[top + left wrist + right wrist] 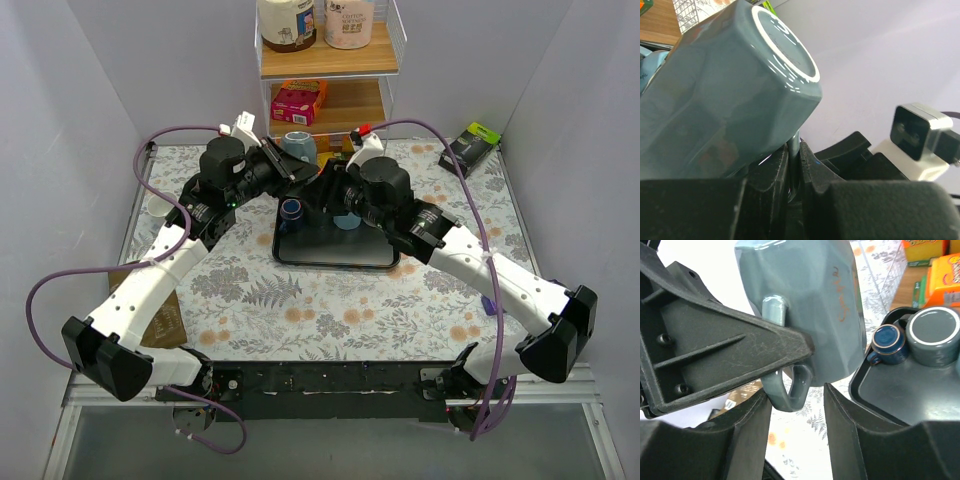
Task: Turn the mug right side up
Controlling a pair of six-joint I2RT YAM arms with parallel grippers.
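Note:
The grey-blue mug (299,148) hangs in the air above the black tray's (335,258) far edge. In the left wrist view the mug (730,100) is tilted, its white-ringed base facing up. My left gripper (794,150) is shut on the mug's handle. In the right wrist view the mug (810,305) fills the top, and its handle loop (790,390) pokes down past the left gripper's finger (725,350). My right gripper (797,425) is open, its fingertips either side of and just below the handle, not touching it.
On the tray stand a small dark blue cup (888,342) and an upside-down grey mug (932,335). A wooden shelf (330,60) with jars and a pink box stands behind. A black box (472,148) lies back right, a brown packet (165,320) at left.

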